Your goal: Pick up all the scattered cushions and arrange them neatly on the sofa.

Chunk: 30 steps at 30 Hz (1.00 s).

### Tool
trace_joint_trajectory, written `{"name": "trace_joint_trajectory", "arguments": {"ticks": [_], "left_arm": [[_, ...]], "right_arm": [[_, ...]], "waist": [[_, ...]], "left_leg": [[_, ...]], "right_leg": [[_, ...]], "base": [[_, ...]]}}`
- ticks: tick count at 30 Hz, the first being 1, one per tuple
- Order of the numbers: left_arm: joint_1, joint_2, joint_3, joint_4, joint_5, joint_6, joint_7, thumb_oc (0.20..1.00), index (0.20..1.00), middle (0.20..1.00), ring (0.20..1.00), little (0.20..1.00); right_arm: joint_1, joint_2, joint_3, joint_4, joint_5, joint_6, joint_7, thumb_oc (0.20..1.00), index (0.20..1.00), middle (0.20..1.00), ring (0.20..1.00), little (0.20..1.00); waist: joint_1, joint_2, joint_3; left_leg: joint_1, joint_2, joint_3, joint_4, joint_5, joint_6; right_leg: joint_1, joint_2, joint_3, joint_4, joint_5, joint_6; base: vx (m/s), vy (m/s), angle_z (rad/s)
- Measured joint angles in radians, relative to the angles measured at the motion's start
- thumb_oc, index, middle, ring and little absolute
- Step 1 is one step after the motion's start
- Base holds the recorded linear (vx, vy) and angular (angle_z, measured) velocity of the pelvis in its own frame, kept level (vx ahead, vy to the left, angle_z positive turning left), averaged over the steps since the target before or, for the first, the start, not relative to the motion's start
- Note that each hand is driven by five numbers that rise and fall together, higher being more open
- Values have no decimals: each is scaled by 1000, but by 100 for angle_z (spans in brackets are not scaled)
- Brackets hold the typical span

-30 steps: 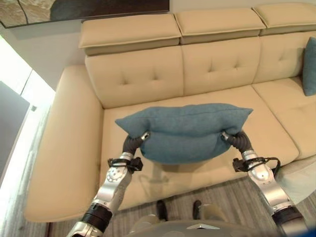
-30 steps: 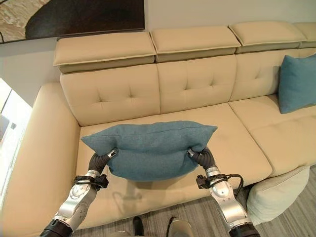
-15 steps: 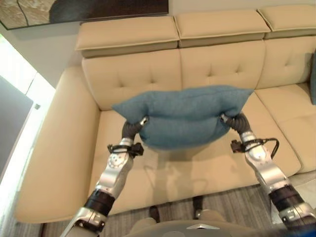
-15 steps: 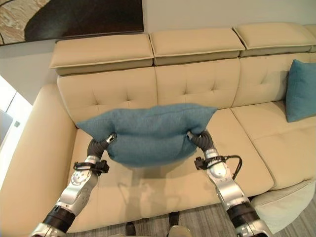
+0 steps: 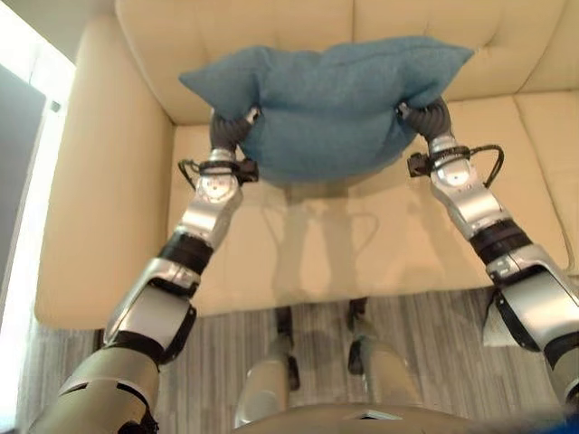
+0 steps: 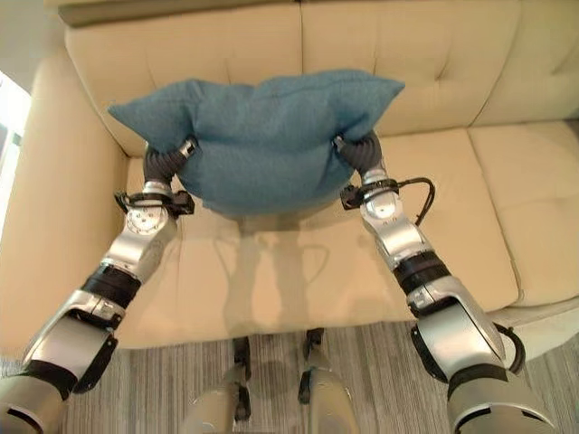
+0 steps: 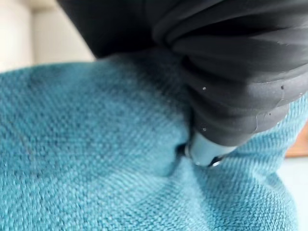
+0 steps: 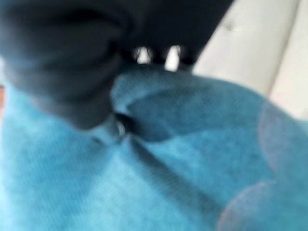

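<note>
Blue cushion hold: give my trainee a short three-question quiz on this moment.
1. True or false: the blue cushion rests flat on the sofa seat.
2. Which hands grip it? A) left hand alone B) right hand alone C) both, one at each end
3. Fill in: behind the cushion is the sofa's tufted ____.

Key: 1 false, it is held up above the seat; 2 C; 3 backrest.

Both hands' fingers are buried in the blue cushion, the left hand at one end, the right hand at the other. The beige sofa is cut off at the top and right edges.
</note>
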Motion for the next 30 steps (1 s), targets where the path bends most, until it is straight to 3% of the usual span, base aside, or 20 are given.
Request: {"name": "trace_joint_trajectory", "arguments": {"ticks": [7, 15, 16, 17, 18, 22, 26, 30], "left_arm": [[-96, 24, -35, 46, -19, -28, 2, 200, 200, 200, 200, 200], [-218, 20, -61, 135, -19, -50, 2, 200, 200, 200, 200, 200], [-255, 21, -77, 173, -19, -50, 2, 746, 746, 746, 746, 746], [-306, 17, -95, 218, -21, -50, 3, 1000, 1000, 1000, 1000, 1000], [-334, 14, -96, 234, -24, -50, 3, 1000, 1000, 1000, 1000, 1000], [-471, 13, -134, 317, -26, -49, 16, 1000, 1000, 1000, 1000, 1000], [-573, 6, -172, 392, 14, -25, 92, 1000, 1000, 1000, 1000, 1000], [-593, -64, -125, 416, 33, -17, 176, 1000, 1000, 1000, 1000, 1000]], "right_arm": [[-50, -4, -4, 8, 0, -12, -22, 200, 200, 200, 200, 200], [-205, -12, 30, 164, -2, -38, -27, 200, 200, 200, 200, 200], [-246, -12, 53, 205, -2, -40, -26, 272, 272, 272, 272, 272], [-307, -14, 84, 266, -2, -39, -28, 501, 501, 501, 501, 501], [-340, -18, 93, 296, -2, -38, -29, 1000, 1000, 1000, 1000, 1000], [-488, -46, 182, 426, -45, -24, -57, 1000, 1000, 1000, 1000, 1000], [-543, -38, 178, 460, -184, 20, -163, 1000, 1000, 1000, 1000, 1000], [-590, -25, 204, 503, -200, 59, -213, 1000, 1000, 1000, 1000, 1000]], "waist": [[-5, 0, 4], [-3, 1, 3], [-3, 1, 3], [-4, 5, -1], [-4, 7, -2], [7, 7, -2], [19, 9, -2], [22, 9, -2]], "left_leg": [[-75, -1, -16, -3, 6, -2], [-141, -1, -26, -2, 17, -8], [-146, -1, -26, -2, 18, -9], [-165, 0, -32, 2, 19, -11], [-177, 0, -37, 2, 24, -12], [-245, 2, -48, 5, 40, -16], [-263, 2, -45, 6, 41, -17], [-263, 1, -47, 6, 41, -17]], "right_leg": [[-69, -3, -11, 0, 1, -1], [-130, -3, -17, 0, 4, -6], [-135, -2, -18, 0, 4, -6], [-148, -3, -24, 0, 4, -6], [-159, -3, -28, 0, 5, -8], [-221, -2, -39, 0, 18, -24], [-240, -2, -39, 1, 22, -30], [-240, -3, -39, 1, 22, -30]], "base": [[-14, -5, 5], [5, -16, 3], [3, -43, 5], [1, -36, 8], [-1, -52, 10], [5, -24, 7], [6, -5, -2], [31, -11, 1]]}}
